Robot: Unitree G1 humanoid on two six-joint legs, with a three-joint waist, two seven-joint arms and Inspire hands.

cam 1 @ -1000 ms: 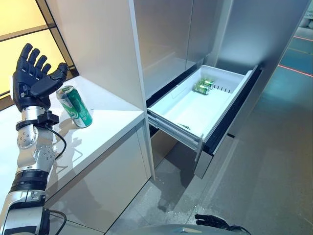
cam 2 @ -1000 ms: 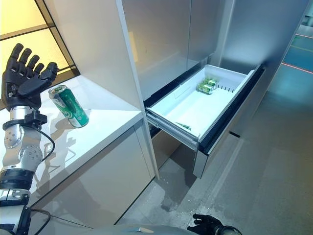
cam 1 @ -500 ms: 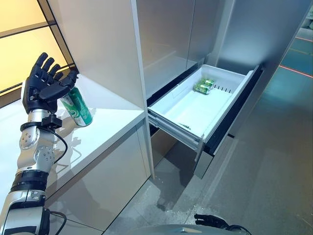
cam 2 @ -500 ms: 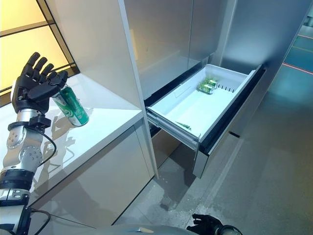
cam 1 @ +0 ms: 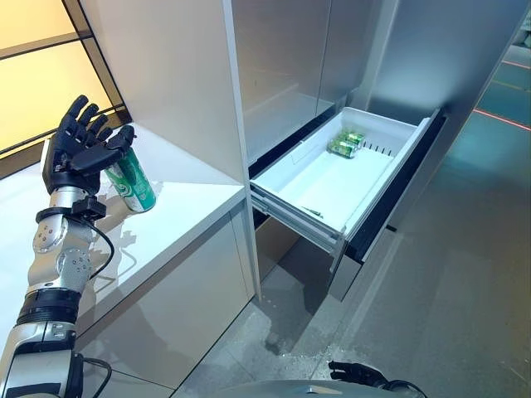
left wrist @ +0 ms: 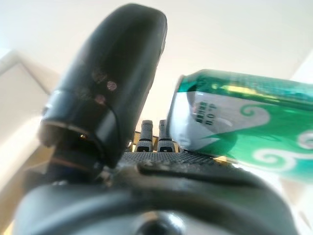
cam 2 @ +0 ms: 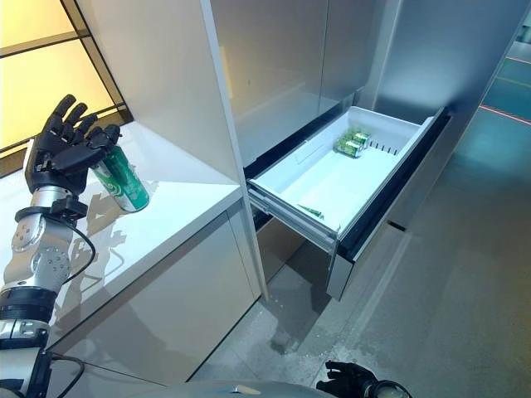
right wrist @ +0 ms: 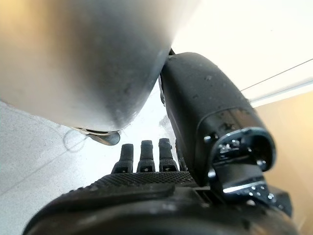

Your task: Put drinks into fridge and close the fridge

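**Operator:** Fridge (cam 1: 315,75) fills the far side, tall and grey, its white pull-out drawer (cam 1: 365,195) standing wide open over the floor. Left of it is a white counter (cam 1: 178,211).

**Listener:** Where is the drink?

**Operator:** One green can (cam 1: 133,180) stands on the counter, leaning a little. Small packs of something leafy green already lie at the drawer's far end. My left hand (cam 1: 76,153) is right at the standing can, fingers spread and straight, thumb tip at its rim. It is not closed round it yet. My right hand (cam 2: 347,380) hangs low near the floor; its wrist view shows relaxed fingers holding nothing.

**Listener:** How will the can handle?

**Operator:** I judge it rigid but thin-walled, smooth and slippery, possibly heavy if full. I would wrap fingers and thumb around the middle of its body, not the rim, squeezing firmly enough to stop slipping without denting it.
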